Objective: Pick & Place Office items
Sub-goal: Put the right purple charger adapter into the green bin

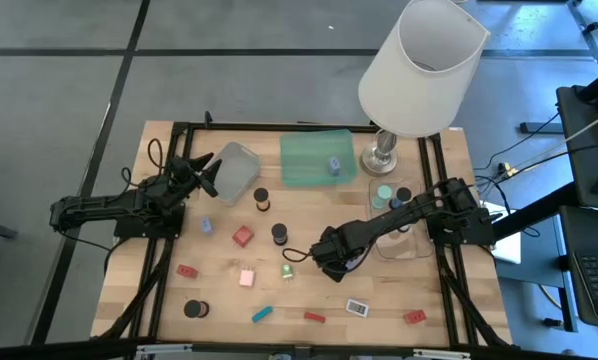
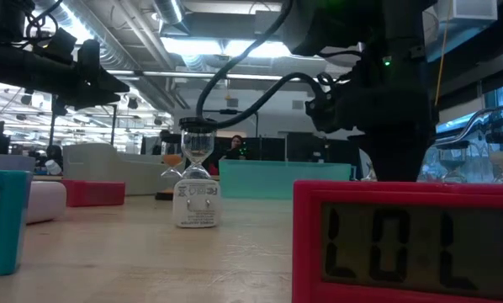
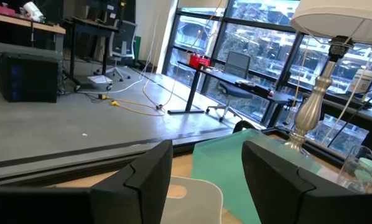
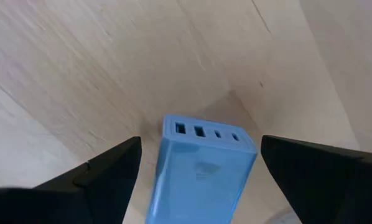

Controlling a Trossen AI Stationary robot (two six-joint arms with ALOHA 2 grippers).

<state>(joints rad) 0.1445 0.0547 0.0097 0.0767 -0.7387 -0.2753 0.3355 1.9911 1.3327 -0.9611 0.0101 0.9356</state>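
My right gripper [image 1: 331, 262] is low over the middle of the table, open. In the right wrist view its two fingers [image 4: 111, 165] stand on either side of a light blue block with ports [image 4: 201, 168], which lies on the wood; a gap shows on each side. My left gripper [image 1: 205, 172] is open and empty at the grey tray [image 1: 235, 172]. Small pieces lie loose on the table: black cylinders [image 1: 262, 199], a red block [image 1: 242, 236], a pink block [image 1: 247, 278], a lavender piece [image 1: 207, 226], a teal bar [image 1: 262, 314] and a red bar [image 1: 314, 317].
A green tray [image 1: 317, 160] holding a bluish piece stands at the back. The white-shaded lamp [image 1: 419, 70] is at the back right, with a clear tray [image 1: 399, 235] in front of it. A red display piece [image 2: 403, 244] fills the front right of the low view.
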